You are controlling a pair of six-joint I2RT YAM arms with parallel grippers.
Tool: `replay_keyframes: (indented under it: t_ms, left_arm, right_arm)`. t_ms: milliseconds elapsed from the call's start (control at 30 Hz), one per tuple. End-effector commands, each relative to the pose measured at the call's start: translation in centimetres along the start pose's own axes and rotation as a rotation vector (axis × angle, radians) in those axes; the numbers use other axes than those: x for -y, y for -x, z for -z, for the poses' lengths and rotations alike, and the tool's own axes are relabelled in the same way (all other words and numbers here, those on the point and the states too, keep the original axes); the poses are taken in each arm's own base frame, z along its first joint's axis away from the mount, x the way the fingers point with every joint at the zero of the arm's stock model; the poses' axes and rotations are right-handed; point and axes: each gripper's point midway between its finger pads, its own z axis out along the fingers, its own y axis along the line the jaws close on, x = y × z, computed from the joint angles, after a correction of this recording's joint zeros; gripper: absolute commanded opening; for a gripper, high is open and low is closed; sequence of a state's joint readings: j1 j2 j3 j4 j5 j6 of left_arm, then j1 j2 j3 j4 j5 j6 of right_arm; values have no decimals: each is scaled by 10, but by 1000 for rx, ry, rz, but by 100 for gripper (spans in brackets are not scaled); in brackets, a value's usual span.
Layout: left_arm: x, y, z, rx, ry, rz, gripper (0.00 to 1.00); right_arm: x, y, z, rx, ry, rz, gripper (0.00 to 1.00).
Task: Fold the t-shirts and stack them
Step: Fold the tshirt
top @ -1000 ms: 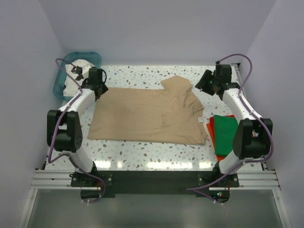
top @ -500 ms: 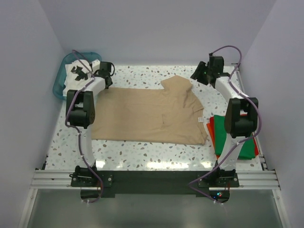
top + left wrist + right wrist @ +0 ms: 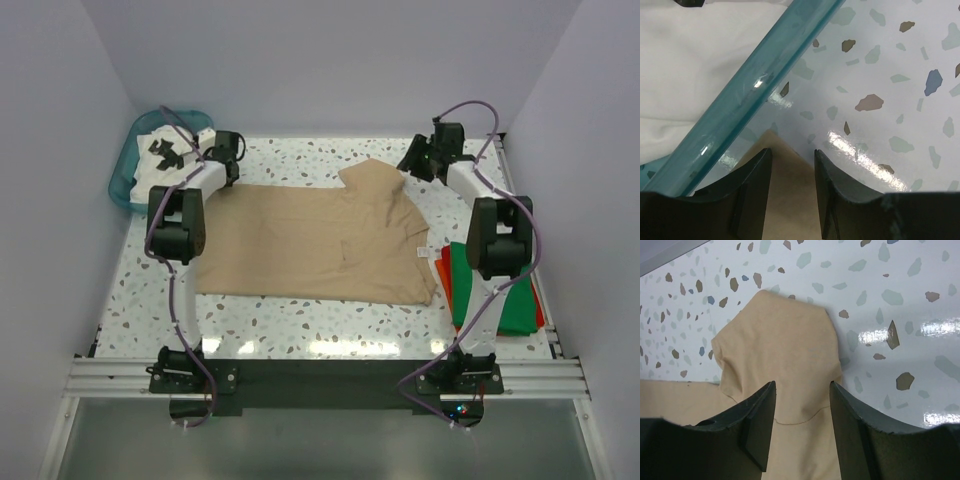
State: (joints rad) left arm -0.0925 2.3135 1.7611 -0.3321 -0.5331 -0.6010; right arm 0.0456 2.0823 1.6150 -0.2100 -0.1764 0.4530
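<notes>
Tan t-shirt [image 3: 315, 245] lies spread flat mid-counter [image 3: 300, 320]; I hold nothing.
Top: green t-shirt [image 3: 495, 290] on red-orange t-shirt [image 3: 443, 272], folded, right edge. Left wrist: my left fingers [image 3: 752, 190] parted, empty, over its corner [image 3: 790, 200] by the teal basket [image 3: 765, 85]. Right wrist: right fingers [image 3: 757, 425] parted, empty, over its sleeve [image 3: 785, 350].

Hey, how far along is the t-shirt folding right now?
Done, it seems: a green shirt lies folded on a red-orange one at the right edge. In hand: the tan shirt lies spread out, the left tool open over its far corner and the right tool open over a sleeve. Left: folding it, plus the white printed shirt in the teal basket.
</notes>
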Motion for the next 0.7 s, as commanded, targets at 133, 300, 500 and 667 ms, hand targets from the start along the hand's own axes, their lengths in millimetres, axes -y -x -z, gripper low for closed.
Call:
replay_keyframes:
  t_ms: [133,300,500,667]
  left_arm:
    - [4,1,-5,-14,6,21,35]
    - [5,-10,-8,-40,-1,18,20]
    - [5,-3,-2,-28,-11,32,5]
    - [3,9,9,7,-28,33,0]
  right_arm:
    - [-11,20,-6,36,34,37,52]
    - [-9,20,-12,10,28,38,54]
    - [-6,22,-23,4,24,51,60]
    - [0,24,-43,-18,6,69,60]
